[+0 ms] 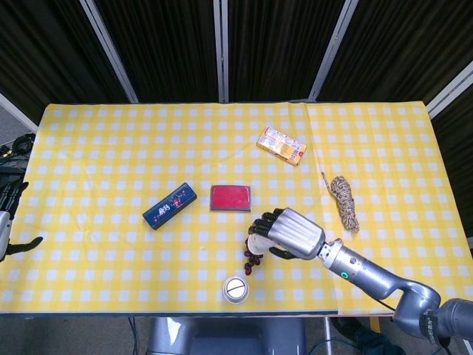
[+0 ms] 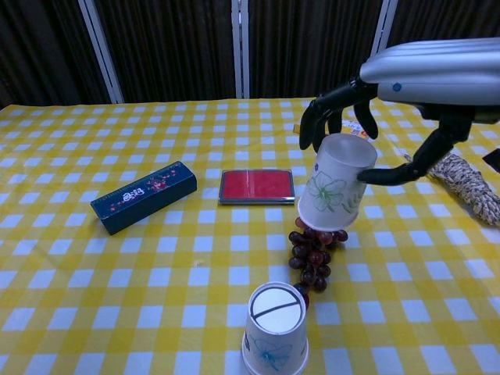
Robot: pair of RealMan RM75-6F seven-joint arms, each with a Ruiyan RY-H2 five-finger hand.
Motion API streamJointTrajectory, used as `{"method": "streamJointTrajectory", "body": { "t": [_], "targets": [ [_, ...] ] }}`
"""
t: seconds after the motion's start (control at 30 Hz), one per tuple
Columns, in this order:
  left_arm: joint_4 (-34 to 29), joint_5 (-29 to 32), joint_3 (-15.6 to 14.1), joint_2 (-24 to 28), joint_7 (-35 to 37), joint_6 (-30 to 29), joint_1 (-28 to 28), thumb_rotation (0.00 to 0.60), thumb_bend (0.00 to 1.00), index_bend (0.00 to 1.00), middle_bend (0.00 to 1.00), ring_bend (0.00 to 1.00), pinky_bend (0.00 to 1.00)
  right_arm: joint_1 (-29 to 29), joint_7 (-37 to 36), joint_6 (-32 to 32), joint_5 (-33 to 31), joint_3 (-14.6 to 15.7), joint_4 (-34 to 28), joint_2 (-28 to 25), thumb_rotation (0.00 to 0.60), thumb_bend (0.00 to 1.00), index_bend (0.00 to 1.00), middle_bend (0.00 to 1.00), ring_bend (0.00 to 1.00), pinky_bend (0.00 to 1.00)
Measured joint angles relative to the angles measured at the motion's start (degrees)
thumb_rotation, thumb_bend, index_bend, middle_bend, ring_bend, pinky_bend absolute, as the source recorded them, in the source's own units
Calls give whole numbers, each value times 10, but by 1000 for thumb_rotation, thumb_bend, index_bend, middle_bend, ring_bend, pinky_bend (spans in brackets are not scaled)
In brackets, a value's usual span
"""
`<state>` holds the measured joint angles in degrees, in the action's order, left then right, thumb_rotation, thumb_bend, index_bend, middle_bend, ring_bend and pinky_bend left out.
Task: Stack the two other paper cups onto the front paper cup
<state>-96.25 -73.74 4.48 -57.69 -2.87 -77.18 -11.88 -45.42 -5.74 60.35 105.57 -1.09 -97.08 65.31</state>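
Note:
A white paper cup [image 2: 273, 332] stands upside down at the table's front edge, also seen in the head view [image 1: 235, 289]. My right hand [image 2: 422, 74] grips a second flower-printed paper cup [image 2: 336, 183] from above, mouth down and slightly tilted, in the air over a bunch of dark grapes [image 2: 312, 262]. In the head view the right hand [image 1: 292, 235] covers most of that held cup [image 1: 255, 240], behind and to the right of the front cup. My left hand [image 1: 9, 222] shows at the far left edge, off the table, fingers apart and holding nothing.
A red flat case [image 1: 230, 197] lies mid-table and a dark blue box [image 1: 169, 205] lies left of it. A yellow packet [image 1: 281, 145] and a coil of rope [image 1: 344, 201] lie at the right. The yellow checked tablecloth [image 1: 111, 133] covers the table.

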Motion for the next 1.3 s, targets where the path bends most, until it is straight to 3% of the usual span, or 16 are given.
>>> {"method": "streamJointTrajectory", "body": {
  "t": [0.27, 0.57, 1.3],
  "targets": [
    [4, 0, 3, -2, 0, 6, -1, 600, 0, 0, 0, 0, 0, -5, 37, -11, 34, 21, -63, -25, 600, 300, 334, 400, 372, 529],
    [5, 0, 5, -2, 6, 13, 0, 600, 0, 0, 0, 0, 0, -33, 71, -66, 25, 12, -107, -13, 600, 303, 334, 399, 372, 529],
    [8, 1, 11, 1, 13, 17, 2, 600, 0, 0, 0, 0, 0, -55, 125, -107, -3, 2, -134, 27, 600, 297, 311, 388, 372, 499]
  ]
}}
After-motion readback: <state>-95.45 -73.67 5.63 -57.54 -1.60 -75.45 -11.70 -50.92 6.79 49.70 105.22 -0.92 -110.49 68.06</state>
